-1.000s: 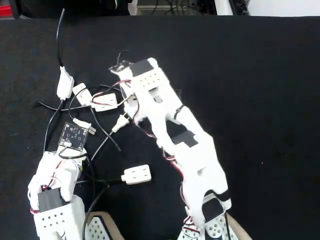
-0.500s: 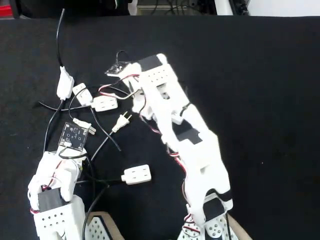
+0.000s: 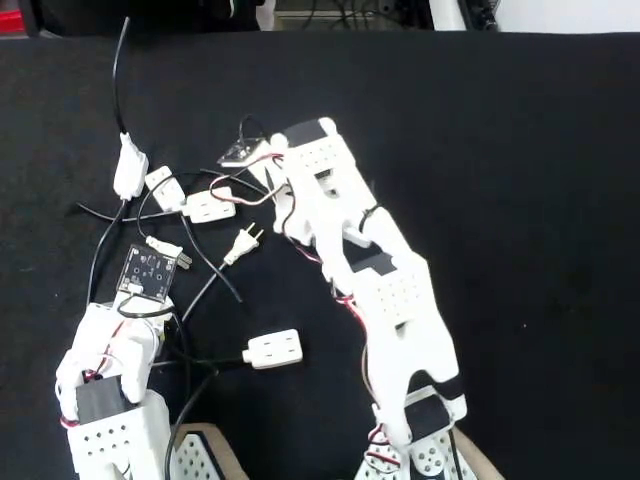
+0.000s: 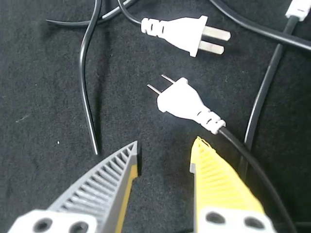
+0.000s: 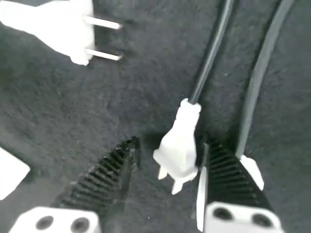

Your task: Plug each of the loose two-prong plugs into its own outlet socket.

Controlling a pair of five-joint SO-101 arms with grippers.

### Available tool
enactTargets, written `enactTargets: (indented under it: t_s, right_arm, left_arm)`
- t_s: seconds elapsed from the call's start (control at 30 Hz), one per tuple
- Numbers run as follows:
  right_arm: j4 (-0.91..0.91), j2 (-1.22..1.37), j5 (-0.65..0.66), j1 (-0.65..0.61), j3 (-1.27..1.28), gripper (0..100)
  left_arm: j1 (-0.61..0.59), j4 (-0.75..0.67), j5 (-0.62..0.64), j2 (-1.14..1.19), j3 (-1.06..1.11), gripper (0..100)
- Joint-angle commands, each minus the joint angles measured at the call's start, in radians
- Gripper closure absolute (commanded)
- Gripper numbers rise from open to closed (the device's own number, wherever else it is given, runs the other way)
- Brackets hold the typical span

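My right gripper [image 5: 170, 143] is open, its black fingers either side of a white two-prong plug [image 5: 177, 148] that lies on the black cloth, prongs toward the camera. A second plug [image 5: 58, 24] lies farther off. My left gripper [image 4: 165, 141] is open just short of another white plug [image 4: 182, 99], with a further plug [image 4: 184, 34] beyond it. In the high view the right arm [image 3: 325, 195] stretches over the cable cluster. A loose plug [image 3: 243, 243] lies beside it. White outlet sockets [image 3: 273, 348] [image 3: 210, 207] rest on the cloth.
Black cables [image 3: 195, 255] loop across the left half of the table among more white sockets [image 3: 130, 165] [image 3: 160, 187]. The left arm [image 3: 105, 380] sits at the near left corner. The right half of the black cloth [image 3: 520, 200] is bare.
The right arm has moved slightly to the right. The left arm has not moved.
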Motion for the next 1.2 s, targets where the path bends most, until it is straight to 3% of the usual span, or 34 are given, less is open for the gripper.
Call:
enactTargets:
  t_s: [0.0,0.23,0.57,0.83,1.17]
  right_arm:
    - [0.038,-0.002,0.003,0.008,-0.027,78.8]
    - [0.020,-0.002,-0.041,0.009,-0.064,98.7]
    - [0.031,-0.001,-0.095,0.002,-0.116,95.3]
    - [0.021,0.051,-0.147,-0.011,-0.134,77.1]
    - [0.064,0.127,-0.221,-0.018,-0.354,77.1]
  left_arm:
    - [0.012,-0.009,-0.008,-0.003,0.015,82]
    - [0.012,-0.009,-0.008,-0.003,0.015,82]
    - [0.012,-0.009,-0.008,-0.003,0.015,82]
    - [0.013,-0.009,-0.008,-0.003,0.015,82]
    - [0.013,-0.009,-0.008,-0.003,0.015,82]
